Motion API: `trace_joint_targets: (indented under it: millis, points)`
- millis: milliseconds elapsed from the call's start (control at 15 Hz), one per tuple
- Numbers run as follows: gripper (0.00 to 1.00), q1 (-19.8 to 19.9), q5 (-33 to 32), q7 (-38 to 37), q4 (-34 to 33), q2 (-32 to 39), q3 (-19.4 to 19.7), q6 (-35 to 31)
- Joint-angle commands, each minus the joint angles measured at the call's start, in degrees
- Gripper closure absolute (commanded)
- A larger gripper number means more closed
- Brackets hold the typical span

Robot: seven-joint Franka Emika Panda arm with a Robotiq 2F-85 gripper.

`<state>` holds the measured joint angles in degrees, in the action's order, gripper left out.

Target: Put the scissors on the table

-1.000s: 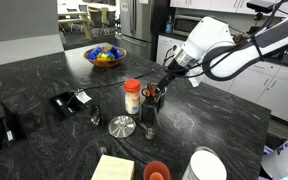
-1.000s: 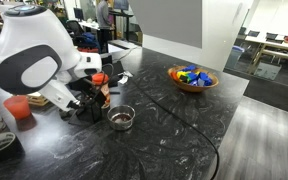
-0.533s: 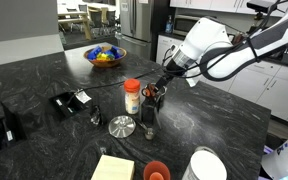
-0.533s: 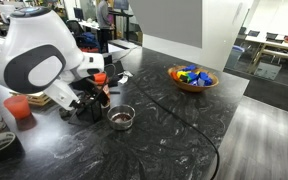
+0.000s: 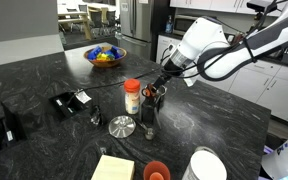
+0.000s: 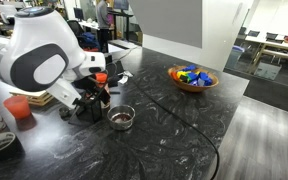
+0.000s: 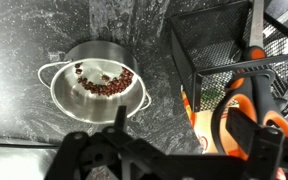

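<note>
The scissors (image 7: 236,88) stand handles-up in a black mesh holder (image 7: 209,40); their red-orange loops show in the wrist view. My gripper (image 7: 181,122) is open just above the holder. One finger (image 7: 121,116) is over the bare black table (image 7: 24,30), the other (image 7: 246,125) is at the scissors' handle loops. In both exterior views the gripper (image 5: 156,90) (image 6: 92,95) hangs low over the holder (image 5: 152,100), which partly hides the scissors. The scissors rest in the holder, not on the table (image 5: 44,75).
A small steel pot (image 7: 92,82) (image 5: 122,126) with dark beans sits beside the holder. A white bottle with an orange lid (image 5: 132,96), a white sugar tub (image 5: 148,129), a red cup (image 5: 156,171) (image 6: 19,107), a bowl of blue and yellow things and black gadgets (image 5: 69,102) are spread around.
The arm has shifted only slightly. The gripper stays low over the mesh holder. Nothing has been taken hold of or let go.
</note>
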<state>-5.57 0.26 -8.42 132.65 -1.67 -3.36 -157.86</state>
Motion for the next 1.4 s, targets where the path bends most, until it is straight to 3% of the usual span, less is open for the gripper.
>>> trace_joint_targets:
  millis: [0,133,733,867,1333]
  points:
    - [0.08,0.52,-1.74,-0.87,-1.53,1.58,-0.56,-0.80]
    - [0.34,0.39,-1.85,-0.78,-1.96,2.03,-0.59,-1.20]
    - [0.96,0.13,-1.15,0.22,-2.22,2.35,-0.93,-1.20]
    - [1.00,0.14,-1.05,0.35,-2.09,2.30,-0.96,-1.14]
    - [0.98,-0.32,0.75,1.39,-1.66,0.61,-1.44,-1.18]
